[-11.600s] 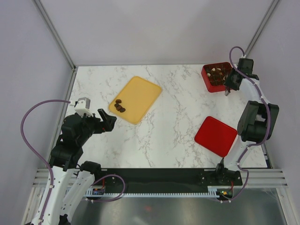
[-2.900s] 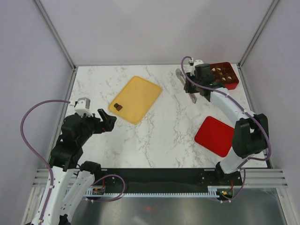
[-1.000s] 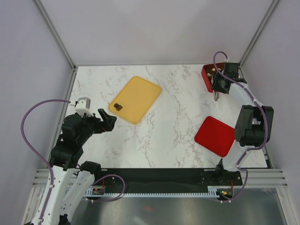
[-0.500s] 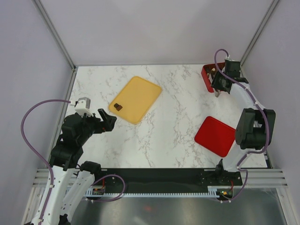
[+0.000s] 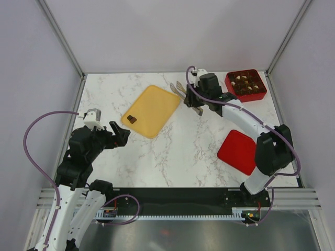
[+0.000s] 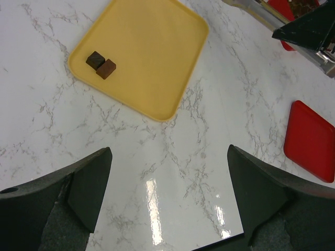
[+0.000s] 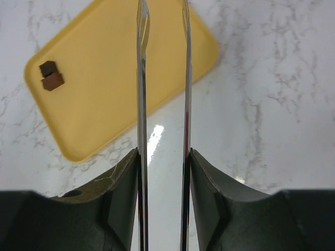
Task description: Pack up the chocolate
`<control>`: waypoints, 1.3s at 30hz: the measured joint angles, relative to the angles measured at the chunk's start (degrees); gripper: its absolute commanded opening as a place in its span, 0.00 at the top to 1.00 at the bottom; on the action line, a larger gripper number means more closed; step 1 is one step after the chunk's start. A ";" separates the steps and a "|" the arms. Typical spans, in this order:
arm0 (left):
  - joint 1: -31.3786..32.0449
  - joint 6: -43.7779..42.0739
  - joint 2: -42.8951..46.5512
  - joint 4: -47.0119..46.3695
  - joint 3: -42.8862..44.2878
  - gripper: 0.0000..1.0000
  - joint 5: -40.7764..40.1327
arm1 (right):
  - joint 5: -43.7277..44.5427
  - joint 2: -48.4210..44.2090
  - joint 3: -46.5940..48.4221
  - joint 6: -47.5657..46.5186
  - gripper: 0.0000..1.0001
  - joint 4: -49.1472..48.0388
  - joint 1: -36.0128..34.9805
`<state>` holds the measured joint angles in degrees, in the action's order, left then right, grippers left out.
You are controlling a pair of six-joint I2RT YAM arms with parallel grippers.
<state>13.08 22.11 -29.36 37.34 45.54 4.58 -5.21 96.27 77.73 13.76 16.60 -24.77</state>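
Your right gripper (image 7: pixel 162 15): parted, tongs between, near the tray (image 6: pixel 152 57).
Your left gripper (image 6: pixel 167 151): spread wide.
Chocolate (image 6: pixel 101 64): two pieces on tray.

The right tool (image 5: pixel 177 87) has swung from the red gridded box (image 5: pixel 257 95) back to the far corner of the yellow tray (image 5: pixel 157 107).

I'm getting bright, even light from overhead with only faint, soft shadows, and the top view is crisp all around the yellow tray (image 5: pixel 152 111). In both wrist views a white glare patch sits on the marble table (image 6: pixel 220 104) near the tray's edge closest to the camera, washing out the veining there. Below the tray, the dark fingers (image 6: pixel 86 185) of the left gripper (image 6: pixel 168 157) look soft and out of focus.
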 measured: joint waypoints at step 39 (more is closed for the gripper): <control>0.00 0.00 0.00 0.00 0.00 0.00 -0.04 | 7.04 18.16 5.73 -6.54 0.43 -6.71 -27.63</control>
<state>13.08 22.11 -29.36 37.34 45.54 4.54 1.83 114.43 83.46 7.22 9.89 -52.40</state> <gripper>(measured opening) 0.993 0.570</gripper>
